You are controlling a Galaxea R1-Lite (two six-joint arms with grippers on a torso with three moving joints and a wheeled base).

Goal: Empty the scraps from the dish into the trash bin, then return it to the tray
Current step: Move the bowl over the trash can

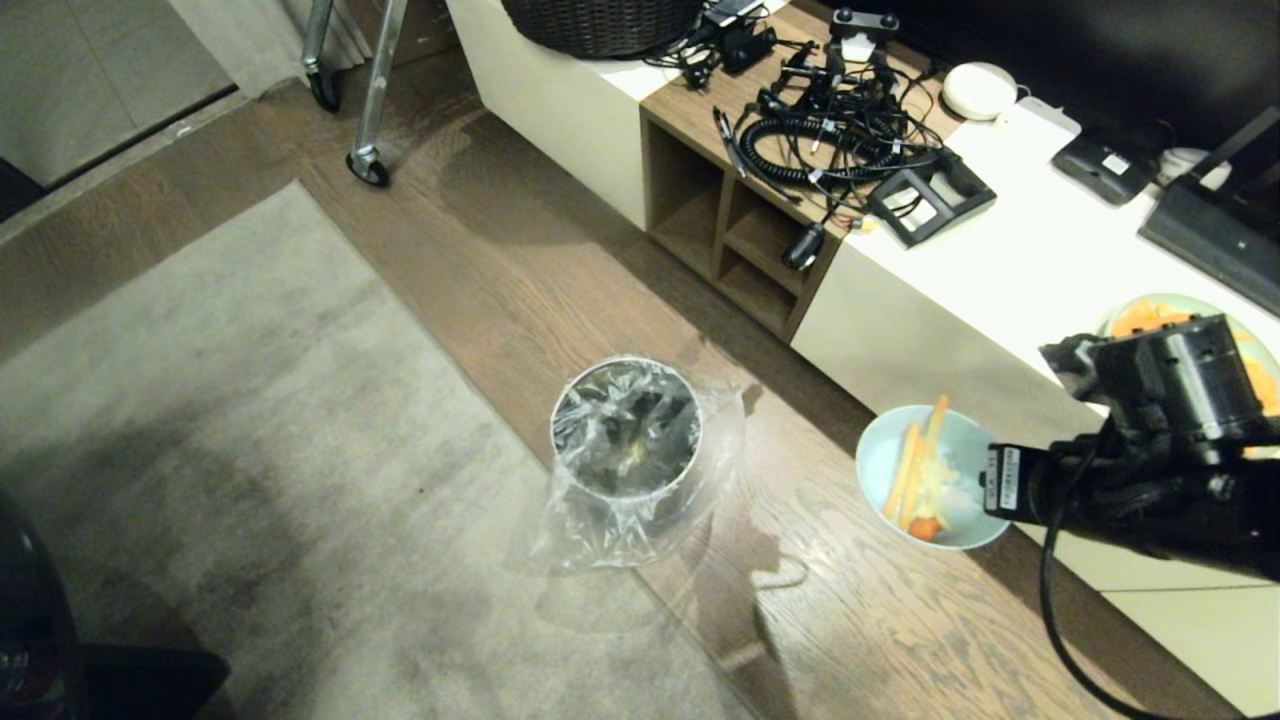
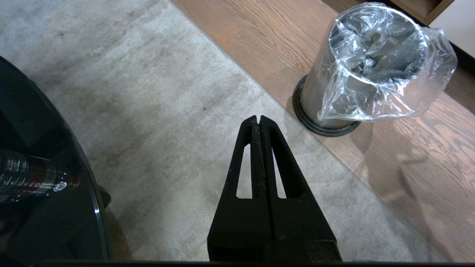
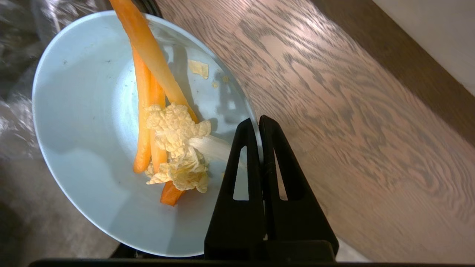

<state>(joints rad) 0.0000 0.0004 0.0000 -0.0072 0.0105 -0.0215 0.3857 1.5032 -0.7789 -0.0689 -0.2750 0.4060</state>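
- The left gripper (image 2: 258, 120) shows only in its own wrist view: it hangs over the grey rug (image 2: 156, 111), its two black fingers pressed flat together, holding nothing.
- The trash bin (image 1: 627, 440) stands on the wooden floor (image 1: 560, 280) at the rug's edge, upright, its crinkly clear liner (image 2: 386, 74) draped over the steel rim (a few pale bits lie at the bottom).
- To the right of the bin and apart from it, the dish (image 1: 925, 478) hangs in the air above the floor, in front of the white cabinet (image 1: 960, 300).
- The scraps (image 3: 163, 122) lie inside the dish: orange sticks crossed by pale crinkled leaf bits.
- The right gripper (image 3: 256, 122) reaches in from the right edge, the arm lying roughly level, fingers clamped together on the dish's rim.
- Behind the arm, a plate of orange fruit (image 1: 1140, 315) sits on the cabinet top.
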